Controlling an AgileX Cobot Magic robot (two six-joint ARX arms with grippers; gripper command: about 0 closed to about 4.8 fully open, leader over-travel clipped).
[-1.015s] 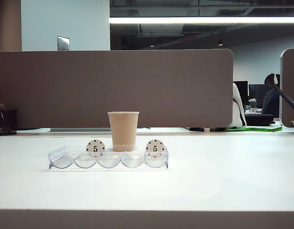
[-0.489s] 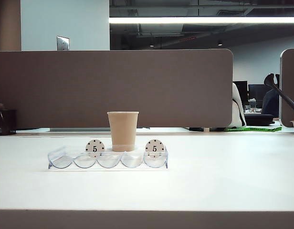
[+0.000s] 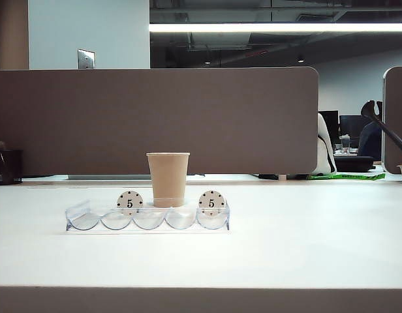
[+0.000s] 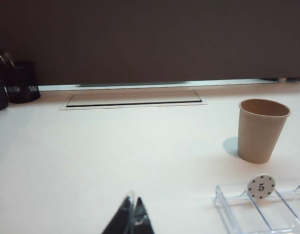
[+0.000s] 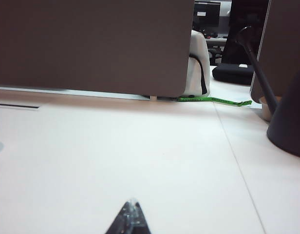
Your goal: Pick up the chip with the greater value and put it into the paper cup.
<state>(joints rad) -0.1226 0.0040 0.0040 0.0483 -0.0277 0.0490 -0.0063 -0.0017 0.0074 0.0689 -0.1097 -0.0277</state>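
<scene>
Centrally in the exterior frame, paper cup [image 3: 168,179] upright on white worktop [image 3: 286,241], just behind clear chip tray [image 3: 147,218] holding two white "5" chips [image 3: 130,203]; dark red "10" chip not visible anywhere. Left pincer [image 4: 132,219] low at bottom centre of its wrist frame, tips together, holding nothing, cup to its upper right. Right pincer [image 5: 129,219] likewise closed and empty over bare worktop.
</scene>
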